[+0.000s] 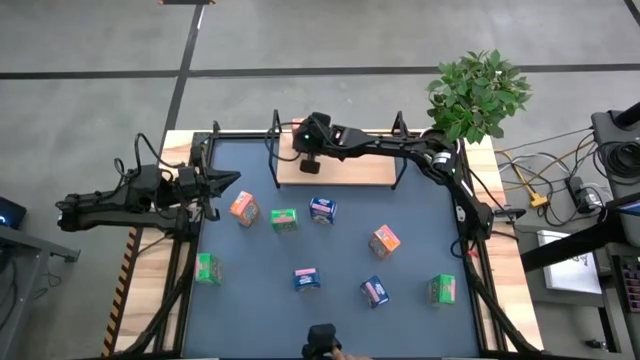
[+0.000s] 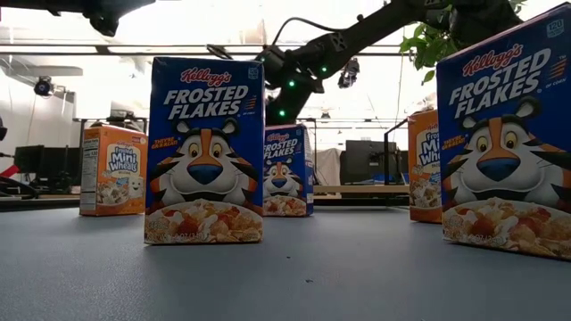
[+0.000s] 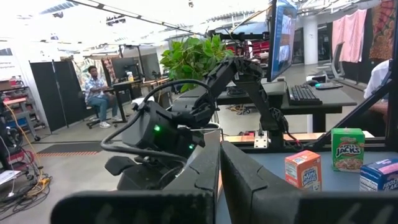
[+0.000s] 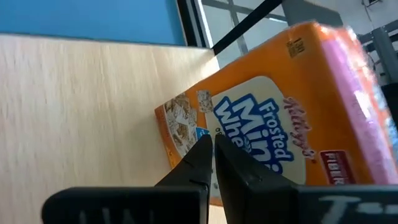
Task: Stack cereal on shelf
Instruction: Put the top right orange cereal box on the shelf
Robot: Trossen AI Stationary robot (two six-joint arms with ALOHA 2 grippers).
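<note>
The shelf (image 1: 345, 170), a light-wood board with black posts, stands at the table's far edge. One orange cereal box (image 4: 280, 106) lies on the board at its left end, and only a sliver (image 1: 297, 127) of it shows in the high view. My right gripper (image 4: 211, 142) is shut, its tips right in front of this box's printed face. Several more orange (image 1: 243, 208), green (image 1: 284, 220) and blue (image 1: 322, 210) boxes stand on the table. My left gripper (image 1: 228, 181) waits, shut, at the table's left edge. My right gripper has its shut fingertips (image 4: 202, 152) against or just in front of the lower printed face (image 4: 242, 134) of the orange box. I cannot tell whether they touch it. The box rests on the wood board (image 4: 81, 112).
Boxes are scattered over the table's middle and near half: two orange (image 1: 384, 240), three green (image 1: 207, 268), three blue (image 1: 374, 291). A potted plant (image 1: 478, 92) stands at the far right corner. The board's right part (image 1: 370, 172) is bare. A person (image 3: 96, 93) sits far off.
</note>
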